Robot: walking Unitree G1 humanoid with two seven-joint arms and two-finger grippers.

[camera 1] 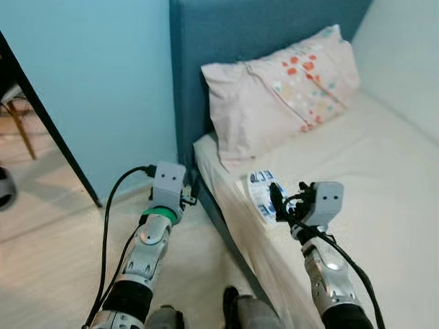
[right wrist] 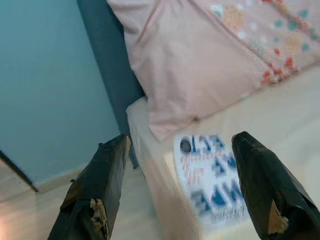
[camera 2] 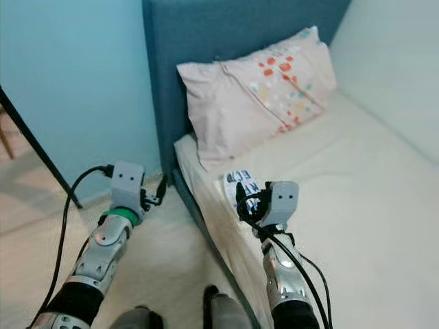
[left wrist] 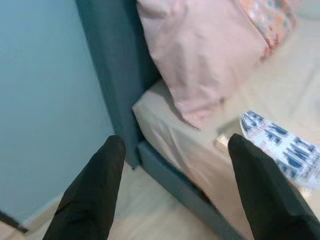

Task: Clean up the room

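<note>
We stand at the corner of the bed, where the mattress meets the blue headboard, with both arms raised in front of us. The thing we judge needs tidying is a white packet with blue print. It lies flat on the sheet at the very edge of the mattress, just below the lower corner of the pink pillow and apart from it. It looks like litter left on the bed, not something that belongs there, which is why it draws our attention.

Our right gripper hovers over that packet with its fingers spread wide apart, one on each side of the packet as seen along the wrist. Nothing is between them yet. We hold it open and aimed forward this way because the packet is thin and flat, so the fingers must straddle it before closing.

Our left gripper is also spread open and empty. It sits over the floor beside the bed frame, pointing toward the mattress corner, with the packet off to one side of it. We keep it clear of the right arm's path.

The pillow leans against the headboard and appears to be in its proper place.
</note>
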